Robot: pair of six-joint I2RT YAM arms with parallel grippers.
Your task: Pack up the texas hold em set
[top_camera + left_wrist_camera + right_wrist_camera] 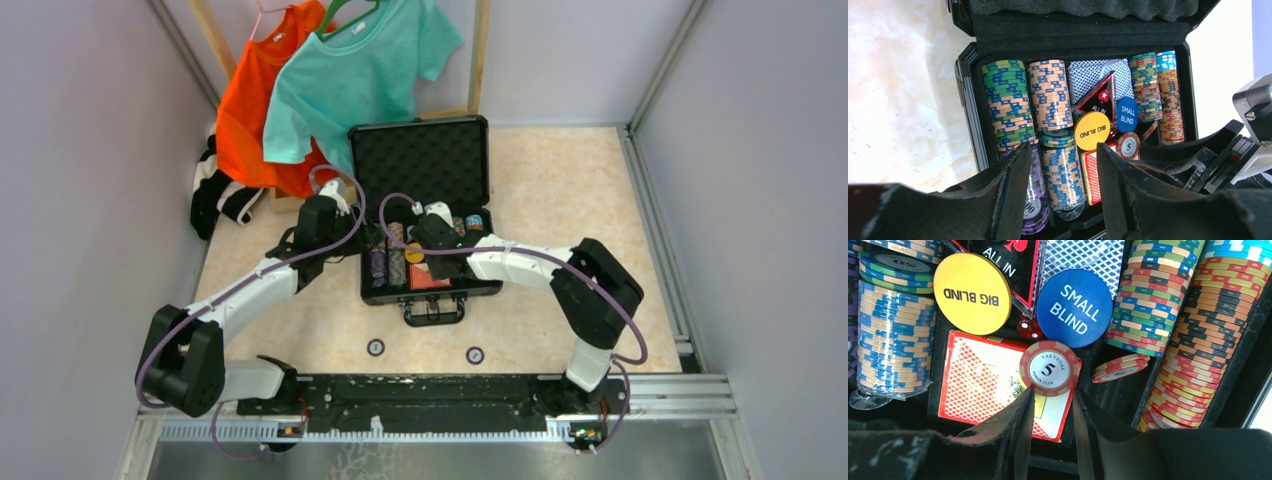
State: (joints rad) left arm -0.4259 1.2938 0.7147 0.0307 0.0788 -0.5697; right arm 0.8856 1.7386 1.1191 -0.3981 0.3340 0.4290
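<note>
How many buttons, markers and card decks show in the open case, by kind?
Round buttons: 2, yellow BIG BLIND button and blue SMALL BLIND button
Triangular ALL IN marker: 1
Card decks: 2, red deck and blue deck
Total: 5

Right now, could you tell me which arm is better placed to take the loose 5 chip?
Probably the right: the right pincer is open at the near edge of the 5 chip on the card box. The left pincer hovers over the blue chip stack instead.
</note>
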